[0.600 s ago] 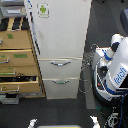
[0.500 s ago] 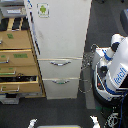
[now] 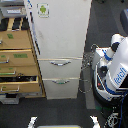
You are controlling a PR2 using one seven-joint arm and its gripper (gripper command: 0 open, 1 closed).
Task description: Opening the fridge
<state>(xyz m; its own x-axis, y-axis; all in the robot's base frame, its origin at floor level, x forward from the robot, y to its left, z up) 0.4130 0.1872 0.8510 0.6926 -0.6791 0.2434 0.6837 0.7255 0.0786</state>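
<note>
White gripper fingertips show at the exterior view's bottom edge, one left of centre and one right, but whether they are spread or pressed together cannot be told; another robot's white body (image 3: 114, 67) shows, standing at the exterior view's right edge, with a rounded white shoulder or upper arm segment near its top and blue lettering on its lower panel. Pale cables loop along that other robot's side that faces the fridge

Off-white and tall, the fridge (image 3: 60, 35) stands in the middle of the view, its large upper door (image 3: 59, 30) closed and flush. 1 small sticker with a green logo (image 3: 43, 9) sits near the top of that door, toward the exterior view's left. Below the door are 2 drawers, each with a curved silver handle: the upper drawer handle (image 3: 60, 63) and the lower drawer handle (image 3: 61, 81). Both drawers look shut

Just beside the fridge, on the exterior view's left, stands a tan wooden drawer cabinet (image 3: 17, 60). One of its lower drawers is pulled out, and it holds dark items too blurred to name. Green labels show on 2 of the upper drawer fronts

Dark floor (image 3: 65, 110) lies in front of the fridge. The other robot and the fridge are near each other, with a narrow dark gap between them, and no part of the robot visibly touches the door
</note>
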